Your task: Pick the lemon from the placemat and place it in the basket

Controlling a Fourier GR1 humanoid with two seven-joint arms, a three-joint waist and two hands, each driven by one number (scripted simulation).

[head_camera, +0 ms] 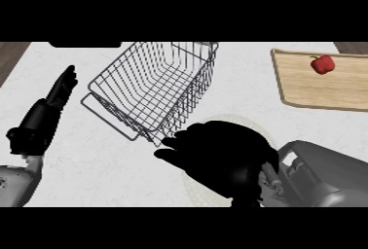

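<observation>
Right hand [219, 158] lies over the pale placemat [253, 125], fingers curled downward; cannot tell whether it holds the lemon, which is hidden. Left hand [50, 112] open, fingers straight, at left. Wire basket [155, 87] beyond. Red pepper [322, 64] on wooden board [316, 90], far right.

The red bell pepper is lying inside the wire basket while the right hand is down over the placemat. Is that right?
Not quite. The head view shows the red bell pepper on the wooden cutting board at the far right, apart from the wire basket, which holds nothing visible. The right hand is indeed down over the placemat.
</observation>
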